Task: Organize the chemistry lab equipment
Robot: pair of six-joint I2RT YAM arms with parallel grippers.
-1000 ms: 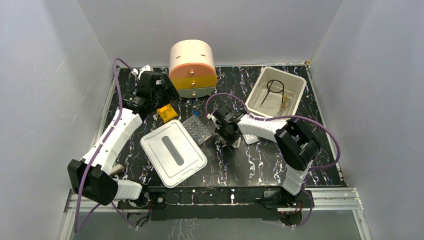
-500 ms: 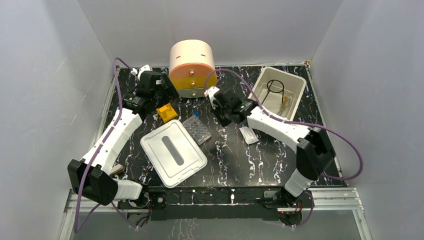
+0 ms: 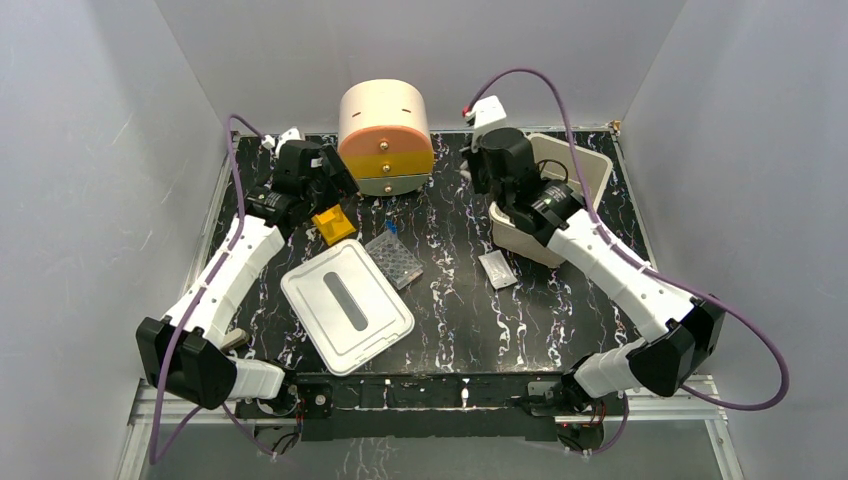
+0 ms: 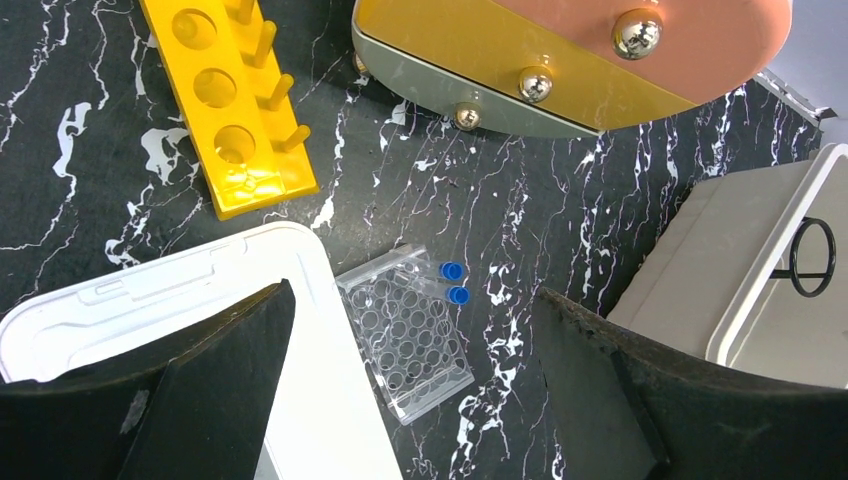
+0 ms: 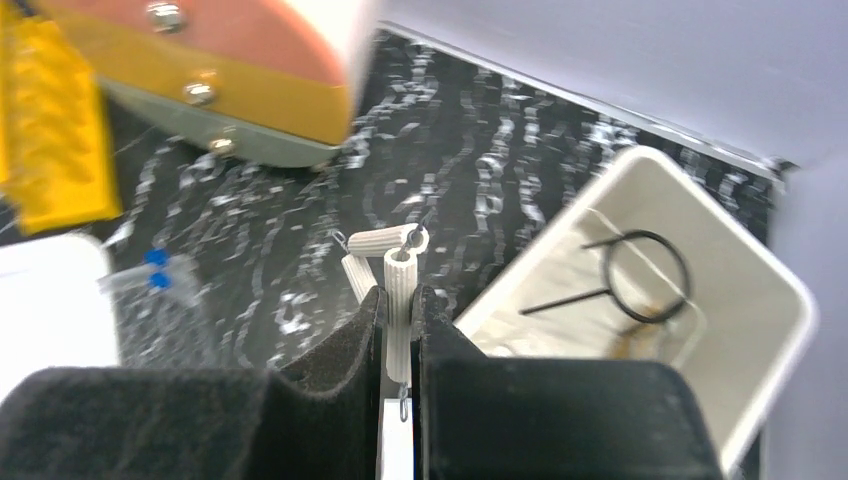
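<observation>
Beside the bin [image 3: 598, 166], right arm [image 3: 610, 265] stretched out (hand [image 5: 400, 300] pinching white triangle [image 5: 397, 252]).

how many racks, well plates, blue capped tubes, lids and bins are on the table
yellow rack: 1
clear well plate: 1
blue-capped tubes: 2
white lid: 1
white bin: 1
total: 6

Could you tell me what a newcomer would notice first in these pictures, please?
Most striking is the round peach, orange and yellow drawer unit at the back centre of the black marbled table. Next comes the right gripper, up by the left edge of the white bin at back right, pinching a white triangle. A large white lid lies at front centre.
</observation>
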